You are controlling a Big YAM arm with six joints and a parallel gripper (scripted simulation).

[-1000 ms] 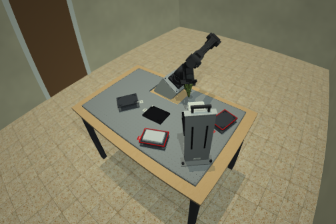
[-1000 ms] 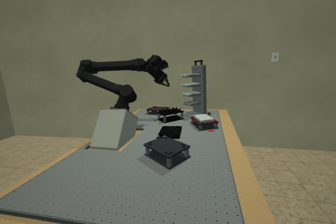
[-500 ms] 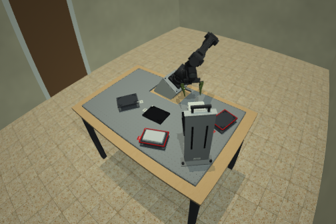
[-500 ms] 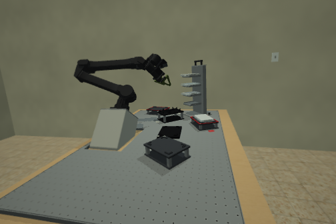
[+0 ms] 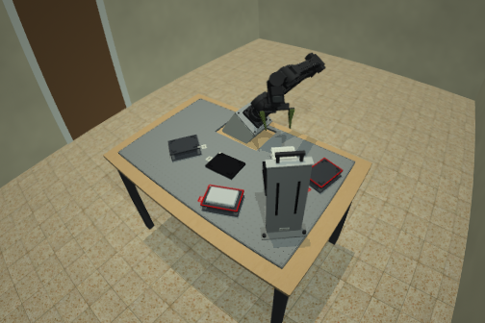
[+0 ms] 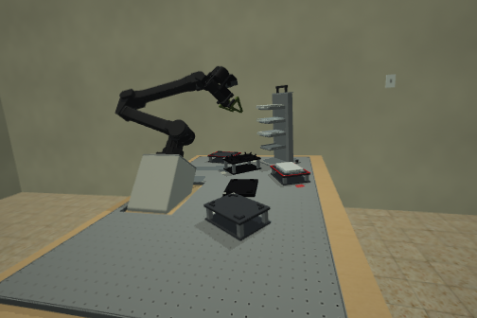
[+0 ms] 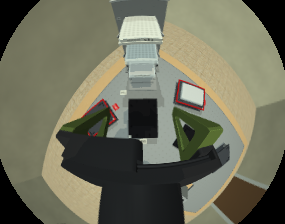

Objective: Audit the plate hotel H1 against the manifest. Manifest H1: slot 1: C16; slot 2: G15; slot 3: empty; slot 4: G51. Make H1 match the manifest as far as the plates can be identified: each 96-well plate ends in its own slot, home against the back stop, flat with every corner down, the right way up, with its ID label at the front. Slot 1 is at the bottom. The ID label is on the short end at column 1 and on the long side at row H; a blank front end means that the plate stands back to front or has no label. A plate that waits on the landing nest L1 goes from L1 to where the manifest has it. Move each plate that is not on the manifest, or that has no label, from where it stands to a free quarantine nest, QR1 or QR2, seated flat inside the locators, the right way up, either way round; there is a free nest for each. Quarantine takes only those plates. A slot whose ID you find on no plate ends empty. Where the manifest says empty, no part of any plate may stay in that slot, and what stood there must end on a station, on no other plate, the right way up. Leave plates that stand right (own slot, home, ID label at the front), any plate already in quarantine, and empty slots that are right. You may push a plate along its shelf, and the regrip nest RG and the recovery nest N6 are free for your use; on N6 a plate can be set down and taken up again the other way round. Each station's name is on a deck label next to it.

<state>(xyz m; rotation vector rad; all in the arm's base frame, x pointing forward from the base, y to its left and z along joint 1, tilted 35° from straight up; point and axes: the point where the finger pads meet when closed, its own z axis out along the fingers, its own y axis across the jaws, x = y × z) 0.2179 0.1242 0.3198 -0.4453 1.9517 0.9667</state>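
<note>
The plate hotel H1 (image 5: 286,195) (image 6: 285,123) (image 7: 140,3) is a grey tower with a black handle at the table's far end. Its shelves hold pale plates: the top one (image 6: 271,107) (image 7: 140,30) and the lower ones (image 6: 271,132) (image 7: 141,56). Their labels are too small to read. My gripper (image 5: 276,119) (image 6: 232,106) (image 7: 141,110) is open and empty. It hangs high in the air in front of the hotel's open side, at about top-shelf height and well short of it.
A red-framed nest holds a white plate (image 5: 222,196) (image 6: 289,167) (image 7: 190,94). A second red-framed nest (image 5: 326,171) (image 6: 219,154) looks empty. A black nest with pins (image 6: 242,161) (image 7: 142,116) stands before the hotel. A flat black nest (image 5: 225,165) (image 6: 242,186) and a raised black nest (image 5: 184,146) (image 6: 237,213) stand farther off.
</note>
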